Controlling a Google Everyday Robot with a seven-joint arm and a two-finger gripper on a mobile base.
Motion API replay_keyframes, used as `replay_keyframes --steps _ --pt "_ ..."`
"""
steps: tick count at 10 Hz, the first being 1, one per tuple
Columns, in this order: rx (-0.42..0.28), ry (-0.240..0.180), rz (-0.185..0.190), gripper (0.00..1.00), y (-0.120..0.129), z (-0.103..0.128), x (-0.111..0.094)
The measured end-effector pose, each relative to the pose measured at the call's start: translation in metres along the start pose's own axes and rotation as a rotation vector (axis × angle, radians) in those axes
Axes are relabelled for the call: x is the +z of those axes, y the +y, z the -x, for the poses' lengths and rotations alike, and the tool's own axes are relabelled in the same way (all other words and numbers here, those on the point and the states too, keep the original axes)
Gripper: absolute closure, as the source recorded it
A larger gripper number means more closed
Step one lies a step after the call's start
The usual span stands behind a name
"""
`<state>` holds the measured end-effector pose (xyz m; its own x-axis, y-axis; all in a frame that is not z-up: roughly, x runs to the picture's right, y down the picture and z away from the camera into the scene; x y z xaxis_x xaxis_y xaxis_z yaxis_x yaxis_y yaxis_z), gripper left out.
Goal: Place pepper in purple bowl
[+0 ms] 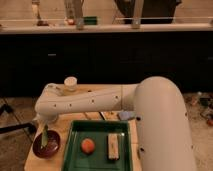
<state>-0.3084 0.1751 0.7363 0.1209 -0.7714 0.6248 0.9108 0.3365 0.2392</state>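
The purple bowl [38,149] sits at the front left corner of the wooden table. The green pepper [45,136] stands nearly upright over the inside of the bowl, its lower end down in it. My gripper [44,127] hangs from the white arm's wrist directly above the bowl, right at the pepper's top end. Whether the pepper is held or resting in the bowl is unclear.
A green tray [100,125] lies right of the bowl, holding an orange round fruit [88,145] and a beige bar [114,146]. My white arm [85,102] spans the table above the tray. A dark counter [105,55] stands behind.
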Motion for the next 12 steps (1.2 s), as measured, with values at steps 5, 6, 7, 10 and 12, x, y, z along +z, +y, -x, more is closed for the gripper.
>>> replay_keyframes --steps 5,6,7,10,12 --pt "0.0 -0.001 0.0 0.77 0.0002 0.0001 0.0003" --pt "0.001 -0.001 0.0 0.69 0.0002 0.0001 0.0003" --pt "0.0 -0.001 0.0 0.58 0.0002 0.0001 0.0003" --pt "0.0 -0.001 0.0 0.29 0.0002 0.0001 0.0003" --pt "0.0 -0.001 0.0 0.2 0.0002 0.0001 0.0003"
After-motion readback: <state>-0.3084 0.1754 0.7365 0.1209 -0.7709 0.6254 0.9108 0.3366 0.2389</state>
